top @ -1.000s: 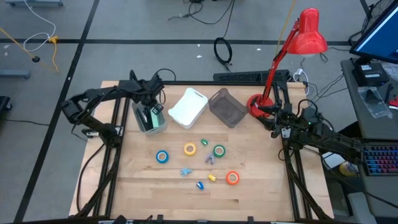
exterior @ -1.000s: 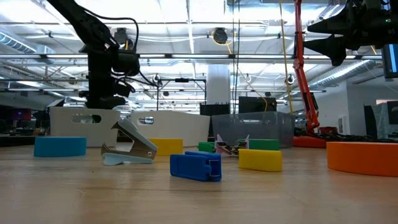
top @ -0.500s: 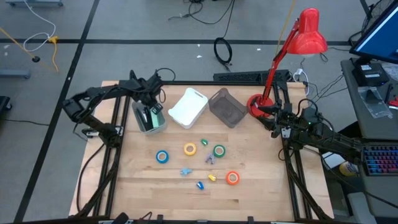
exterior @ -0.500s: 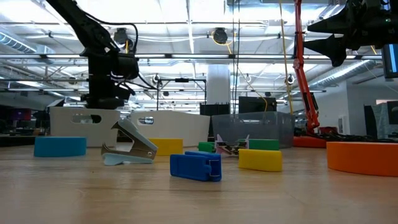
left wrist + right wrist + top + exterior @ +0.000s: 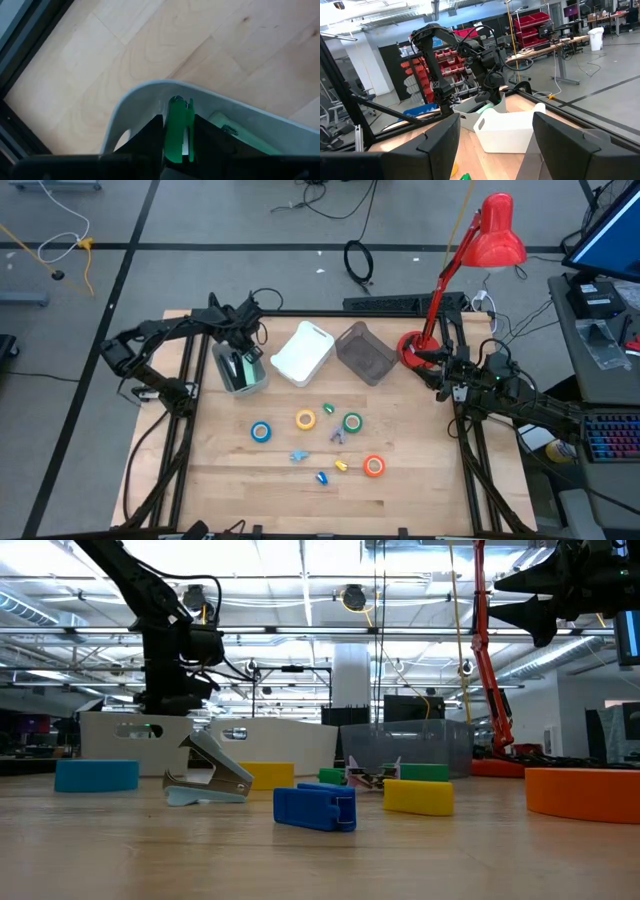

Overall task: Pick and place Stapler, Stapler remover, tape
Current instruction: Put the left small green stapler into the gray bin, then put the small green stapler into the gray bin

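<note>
- The left hand point(image 5: 243, 358) hangs inside the grey bin point(image 5: 228, 378) at the bench's point(image 5: 420, 490) far-left corner, its fingers beside a green stapler point(image 5: 176, 131); whether it grips cannot be told.
- Judged step: depositing the stapler.
- Next: lift clear and go for the stapler remover point(image 5: 208, 780) or a tape roll point(image 5: 261, 432) mid-bench.
- The right hand point(image 5: 447, 385) waits spread wide at the right edge.

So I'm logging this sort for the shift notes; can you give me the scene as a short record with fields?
left gripper: inside the grey bin at the table's back left, fingers either side of a green stapler
right gripper: open, waiting at the right edge by the red lamp
other bins: white bin, dark see-through bin
tape on table: blue roll, yellow roll, green roll, orange roll
staple remover: lying on the table
</note>
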